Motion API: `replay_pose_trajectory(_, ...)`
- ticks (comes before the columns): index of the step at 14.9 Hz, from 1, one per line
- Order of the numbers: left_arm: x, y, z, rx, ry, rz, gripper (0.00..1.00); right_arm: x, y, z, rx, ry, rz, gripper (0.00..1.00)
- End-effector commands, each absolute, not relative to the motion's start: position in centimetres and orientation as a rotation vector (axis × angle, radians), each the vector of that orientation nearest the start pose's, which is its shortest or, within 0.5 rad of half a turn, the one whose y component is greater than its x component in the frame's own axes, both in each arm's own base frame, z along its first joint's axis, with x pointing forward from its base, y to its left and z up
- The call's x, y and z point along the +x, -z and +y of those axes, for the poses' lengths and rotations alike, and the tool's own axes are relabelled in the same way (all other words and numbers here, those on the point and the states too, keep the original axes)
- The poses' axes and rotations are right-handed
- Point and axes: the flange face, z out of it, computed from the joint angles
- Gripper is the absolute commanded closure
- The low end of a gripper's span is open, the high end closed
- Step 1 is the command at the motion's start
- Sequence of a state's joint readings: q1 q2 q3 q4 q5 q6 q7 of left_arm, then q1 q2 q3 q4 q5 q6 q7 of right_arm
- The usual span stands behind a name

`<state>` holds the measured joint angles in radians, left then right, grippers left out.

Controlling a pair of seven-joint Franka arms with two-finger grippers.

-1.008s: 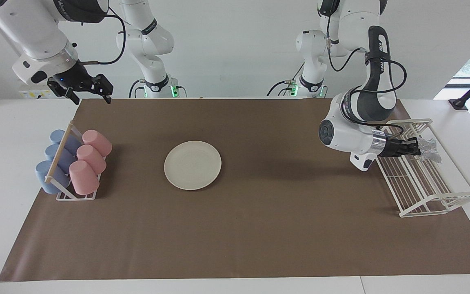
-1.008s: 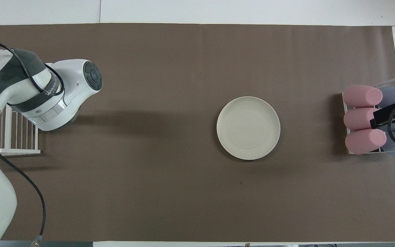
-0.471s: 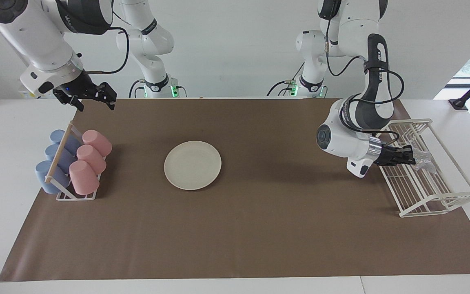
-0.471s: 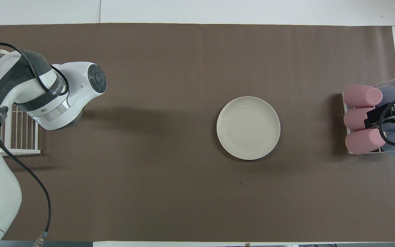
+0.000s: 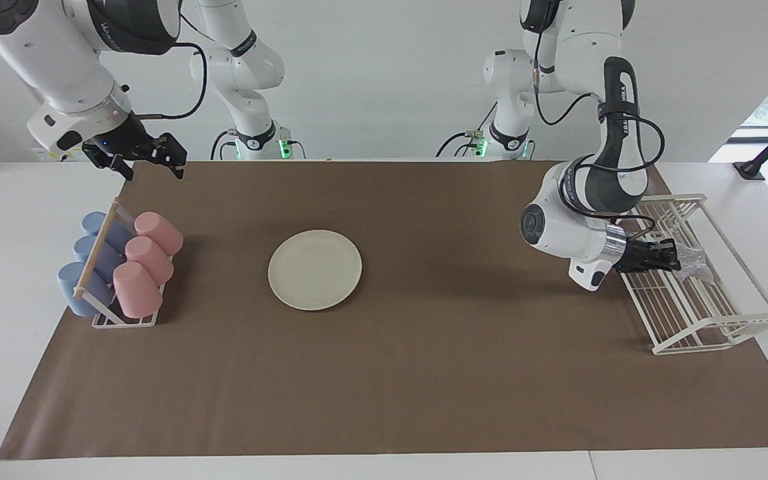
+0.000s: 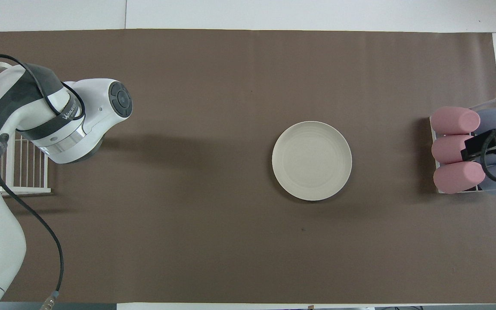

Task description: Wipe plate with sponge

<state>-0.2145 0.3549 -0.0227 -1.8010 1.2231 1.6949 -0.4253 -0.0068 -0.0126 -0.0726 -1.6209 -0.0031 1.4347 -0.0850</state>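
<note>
Leave the right gripper (image 5: 151, 170) waiting, fingers apart and empty, up over the rack of pink and blue cups, at the right arm's end of the table.

Next, look to the left arm's end. Find there the left gripper (image 5: 672, 259), reaching low and almost level into the white wire rack (image 5: 724, 333), right at the sponge (image 5: 696, 265). Cannot tell if it still grips the sponge or only touches it.

Probably the step in hand: setting the sponge down in the rack. To do it well, lower the pad onto the wires, open the fingers, and avoid dragging the rack.

Hard to read the sponge's direction. Seems to lie on the rack wires, long axis about in line with the gripper, pointing to the table's end edge.

Then let go of it and draw back, leaving the plate (image 5: 315, 269), flat near the mat's middle.
</note>
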Motion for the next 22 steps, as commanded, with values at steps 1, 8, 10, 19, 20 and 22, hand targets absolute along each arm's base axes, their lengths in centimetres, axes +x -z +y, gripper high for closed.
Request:
replay_pose_trajectory(1,62.2,-37.3,-5.6,-1.915,0.021,0.293,0.13,52.8,-59.9,-4.3,-3.106,-0.256,0.013,0.00)
replay_pose_trajectory(8,62.2,-37.3,-6.0,-1.920,0.022,0.295,0.05,52.8,-60.0,-4.1,-3.106,-0.253,0.006,0.00)
replay_pose_trajectory(10,62.2,-37.7,-6.1,-1.945,0.022,0.277,0.00,52.8,-60.0,-4.1,-3.106,-0.253,0.008,0.00)
replay_pose_trajectory(19,63.0,-49.9,-7.2,-2.455,0.073,0.038,0.00,52.8,-59.9,-4.1,-3.106,-0.253,0.008,0.00)
replay_pose_trajectory(20,63.0,-50.5,-7.3,-2.498,0.076,0.012,0.00,52.8,-59.9,-4.1,-3.106,-0.256,0.008,0.00)
replay_pose_trajectory(22,62.6,-52.4,-7.3,-2.605,0.081,-0.051,0.00,52.8,-59.9,-4.1,-3.106,-0.253,0.008,0.00)
